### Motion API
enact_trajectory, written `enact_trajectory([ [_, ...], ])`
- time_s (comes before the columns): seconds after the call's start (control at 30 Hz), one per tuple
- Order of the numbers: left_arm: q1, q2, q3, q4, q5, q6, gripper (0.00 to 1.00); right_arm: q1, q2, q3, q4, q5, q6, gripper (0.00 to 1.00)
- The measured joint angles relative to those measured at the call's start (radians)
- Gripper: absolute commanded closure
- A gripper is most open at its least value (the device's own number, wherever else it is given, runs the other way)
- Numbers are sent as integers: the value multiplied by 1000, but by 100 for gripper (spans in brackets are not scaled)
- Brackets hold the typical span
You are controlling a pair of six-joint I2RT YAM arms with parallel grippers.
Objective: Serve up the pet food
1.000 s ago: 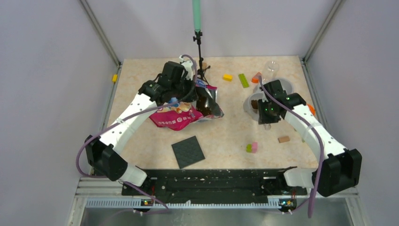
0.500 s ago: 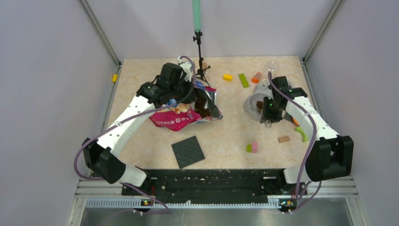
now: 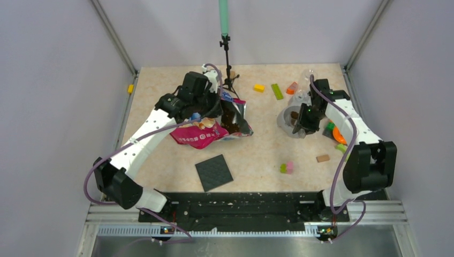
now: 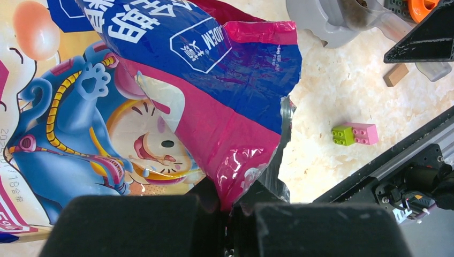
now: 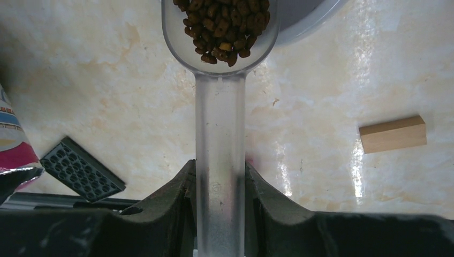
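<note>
A clear scoop (image 5: 220, 128) is clamped by its handle in the right gripper (image 5: 219, 176), the jaws being pressed against both sides of the handle. A load of kibble (image 5: 225, 27) is carried in the scoop's cup. The cup is held over the rim of a grey bowl (image 3: 282, 122), partly above the bowl and partly above the bare worktop (image 3: 257, 144). Whether the cup touches the rim cannot be told. The bowl is set near the right edge, in the far half.

The bag (image 3: 206, 134) is found left of the middle, nearer the far edge, with its torn mouth turned toward the right edge. More kibble is seen as a dark heap inside that mouth. A fold of the bag's glossy pink-and-blue film is pinched in the left gripper (image 4: 230, 214), whose jaws are closed tight on it.

A black mat (image 3: 214, 172) is laid close to the near edge, about midway along it. A pink-and-green block (image 3: 287, 167) and a wooden block (image 3: 322, 158) are seen between the bowl and the near edge, apart from each other. A yellow block (image 3: 259, 88), a green block (image 3: 277, 91) and an orange block (image 3: 292, 88) are scattered toward the far edge, beyond the bowl.
</note>
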Motion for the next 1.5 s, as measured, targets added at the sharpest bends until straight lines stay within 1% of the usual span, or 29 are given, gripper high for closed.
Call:
enact_trajectory([
  [0.17,-1,-12,-8,0,-21,0,100,0,72,87,-86,5,40,100],
  [0.33,-2,-30,-23,1,-42,0,100,0,164,213,-196,27,75,100],
  [0.53,-3,-51,-40,-1,-61,0,100,-5,219,282,-269,6,115,100],
  [1.03,-6,-85,-61,-7,-124,2,100,-68,257,322,-292,-190,190,100],
  [1.37,-6,-89,-61,-6,-141,13,100,-131,257,323,-302,-256,206,100],
  [1.5,-6,-89,-61,-6,-141,18,100,-141,257,357,-318,-276,208,100],
])
